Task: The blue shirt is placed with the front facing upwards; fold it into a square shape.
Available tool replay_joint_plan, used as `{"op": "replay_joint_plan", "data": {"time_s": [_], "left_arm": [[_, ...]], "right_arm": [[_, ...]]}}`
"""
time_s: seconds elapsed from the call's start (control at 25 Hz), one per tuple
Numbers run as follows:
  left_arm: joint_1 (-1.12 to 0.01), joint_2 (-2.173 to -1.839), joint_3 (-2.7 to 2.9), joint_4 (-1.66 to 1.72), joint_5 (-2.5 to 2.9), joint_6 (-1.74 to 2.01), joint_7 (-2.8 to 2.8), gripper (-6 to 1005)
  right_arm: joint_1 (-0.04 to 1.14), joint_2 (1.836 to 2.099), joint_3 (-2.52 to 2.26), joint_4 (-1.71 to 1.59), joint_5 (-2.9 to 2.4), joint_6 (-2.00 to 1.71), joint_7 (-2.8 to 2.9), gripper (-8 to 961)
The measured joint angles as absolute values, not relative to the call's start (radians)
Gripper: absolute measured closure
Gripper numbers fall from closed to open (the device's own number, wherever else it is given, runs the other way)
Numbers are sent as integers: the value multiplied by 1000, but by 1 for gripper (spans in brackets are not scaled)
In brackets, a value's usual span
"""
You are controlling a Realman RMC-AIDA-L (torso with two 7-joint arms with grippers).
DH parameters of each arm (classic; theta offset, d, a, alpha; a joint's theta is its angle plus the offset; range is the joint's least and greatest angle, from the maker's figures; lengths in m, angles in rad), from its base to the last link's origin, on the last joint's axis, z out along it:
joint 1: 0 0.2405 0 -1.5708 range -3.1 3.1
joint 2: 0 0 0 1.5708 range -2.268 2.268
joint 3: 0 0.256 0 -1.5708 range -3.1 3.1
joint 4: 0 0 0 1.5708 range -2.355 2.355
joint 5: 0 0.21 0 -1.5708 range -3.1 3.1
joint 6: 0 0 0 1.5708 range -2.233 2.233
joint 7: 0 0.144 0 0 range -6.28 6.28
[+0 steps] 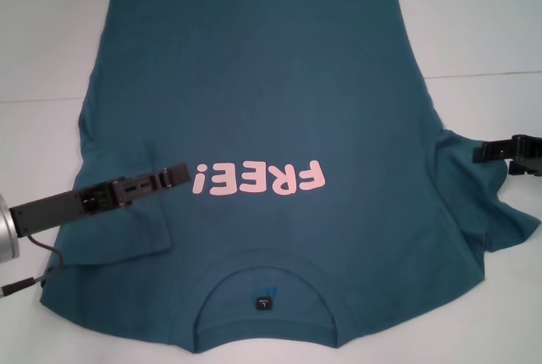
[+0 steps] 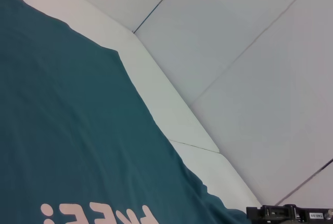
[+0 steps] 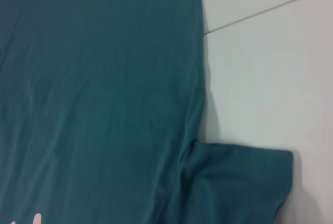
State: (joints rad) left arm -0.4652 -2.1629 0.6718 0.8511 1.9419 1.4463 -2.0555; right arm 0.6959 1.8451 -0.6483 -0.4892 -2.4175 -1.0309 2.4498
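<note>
Left claw point(image 1: 179, 173) above the blue shirt point(image 1: 271, 102); right claw point(image 1: 483, 151) at its sleeve; spread unclear.

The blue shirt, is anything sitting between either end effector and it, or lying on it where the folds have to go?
Nothing visible does. The blue shirt lies front up on the white table, with the left end effector directly over its left sleeve and the right end effector at its right sleeve. No other object lies on the cloth.
</note>
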Motion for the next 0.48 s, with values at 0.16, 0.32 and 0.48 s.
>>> {"op": "replay_joint_plan", "data": {"time_s": [0.16,0.32,0.48], "left_arm": [[-468,-2162,672,839,1942,1443,-2055,67],[-470,-2161,672,830,1942,1439,-2053,67],[-470,-2160,672,828,1942,1433,-2053,67]], "right_arm": [[698,1848,-649,-489,-2418,-1025,2445,141],[702,1851,-649,-488,-2418,-1020,2434,141],[708,1859,-659,-488,-2418,-1020,2428,142]]}}
